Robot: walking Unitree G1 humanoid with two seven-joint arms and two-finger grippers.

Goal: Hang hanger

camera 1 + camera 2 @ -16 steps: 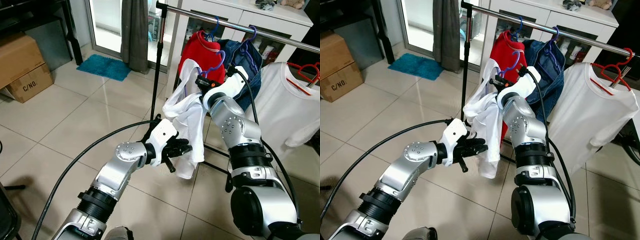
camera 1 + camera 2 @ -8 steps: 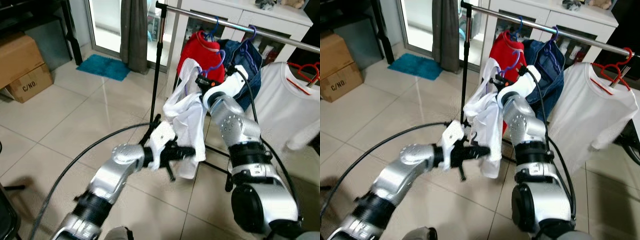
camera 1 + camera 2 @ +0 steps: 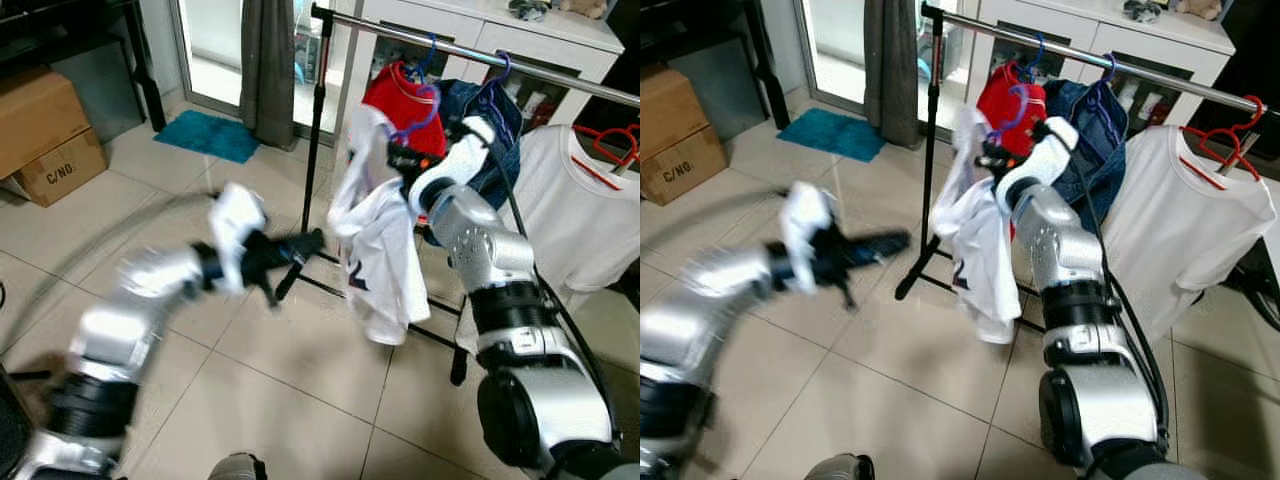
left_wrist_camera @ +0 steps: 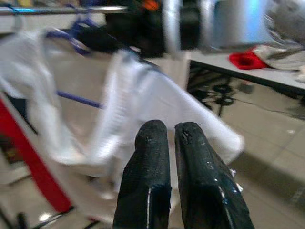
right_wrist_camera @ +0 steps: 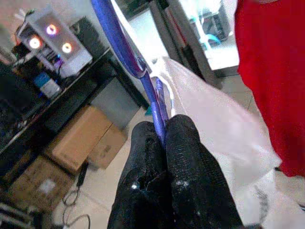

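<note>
Pale floor tiles (image 3: 190, 210) stretch out from a metal clothes rail (image 3: 400, 32) that crosses the top of the left eye view, with a grey curtain (image 3: 268, 60), a blue mat (image 3: 210, 135) and a cardboard box (image 3: 45, 130) on the robot's left. On the rail hang a red garment (image 3: 405, 100), a denim jacket (image 3: 495, 125) and, further right, a white T-shirt on a red hanger (image 3: 575, 210). The right gripper (image 3: 392, 155) is raised just below the rail and holds the purple hanger (image 3: 415, 118), whose hook sits in front of the red garment and under the bar (not over it). A white shirt (image 3: 380, 250) droops from that hanger down towards the floor. The left gripper (image 3: 300, 245) is heavily blurred, stretched out low and to the left of the shirt, apart from the cloth.

From the right eye view the scene is the same: the hanger's hook is near the red garment, and the left arm is a blur over the tiles.

In the left wrist view, the two black fingers (image 4: 150, 176) lie close together with only a thin gap and nothing between them; blurred white fabric and a purple bar hang beyond.

Looking along the right wrist view, the black fingers (image 5: 186, 157) are pinched on the purple hanger's stem, with white cloth beside them and red fabric at one edge.
</note>
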